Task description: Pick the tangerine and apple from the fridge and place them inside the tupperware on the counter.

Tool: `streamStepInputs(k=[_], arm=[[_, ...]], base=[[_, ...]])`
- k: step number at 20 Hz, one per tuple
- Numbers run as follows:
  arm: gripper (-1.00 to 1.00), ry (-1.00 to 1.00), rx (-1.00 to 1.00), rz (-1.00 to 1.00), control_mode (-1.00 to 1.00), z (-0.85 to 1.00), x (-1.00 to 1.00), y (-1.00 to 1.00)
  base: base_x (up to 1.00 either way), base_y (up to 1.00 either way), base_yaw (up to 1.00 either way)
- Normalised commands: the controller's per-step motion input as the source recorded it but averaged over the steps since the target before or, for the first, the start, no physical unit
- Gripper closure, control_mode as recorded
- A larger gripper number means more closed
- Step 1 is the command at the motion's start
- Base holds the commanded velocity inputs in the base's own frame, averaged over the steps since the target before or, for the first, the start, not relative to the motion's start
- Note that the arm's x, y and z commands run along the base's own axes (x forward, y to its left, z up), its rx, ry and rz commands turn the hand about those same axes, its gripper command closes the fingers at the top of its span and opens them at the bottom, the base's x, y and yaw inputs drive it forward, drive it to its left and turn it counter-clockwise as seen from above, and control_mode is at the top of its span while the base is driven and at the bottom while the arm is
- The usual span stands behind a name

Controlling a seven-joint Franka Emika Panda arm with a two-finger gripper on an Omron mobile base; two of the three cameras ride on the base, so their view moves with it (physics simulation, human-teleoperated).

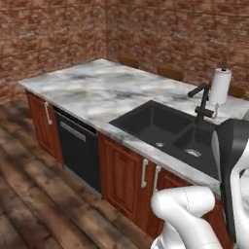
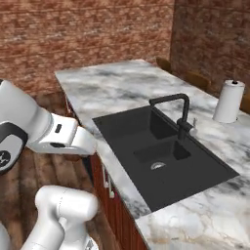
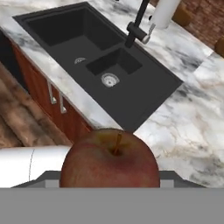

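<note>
Filling the lower hand view, the round, glossy red-brown apple (image 3: 109,159) sits stem-up, pinched in the pincer (image 3: 109,180). Beyond lie the marbled stone surface (image 3: 188,118) and a matte black double-basin sink (image 3: 100,61).

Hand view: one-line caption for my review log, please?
Apple with a brown stem, close in front of the hand camera, above a marbled counter and black double sink.

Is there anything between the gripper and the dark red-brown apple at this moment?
Nothing visible. In the hand view the dark red-brown apple sits right at the gripper, close up against the camera, stem up, above the white-and-grey marbled counter beside the black double sink. The fingers themselves show on either side of it.
</note>
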Motion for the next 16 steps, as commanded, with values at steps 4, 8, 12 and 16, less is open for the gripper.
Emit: streamStepInputs(k=[4, 8, 12, 16], arm=[[1.0, 0.0, 0.0, 0.0, 1.0, 0.0, 0.0, 0.0], [1.0, 0.0, 0.0, 0.0, 1.0, 0.0, 0.0, 0.0], [1.0, 0.0, 0.0, 0.0, 1.0, 0.0, 0.0, 0.0], [1.0, 0.0, 0.0, 0.0, 1.0, 0.0, 0.0, 0.0]], base=[[0.0, -0.16, -1.0], [0.0, -0.16, -0.89], [0.0, -0.29, -0.77], [0.0, -0.37, -0.62]])
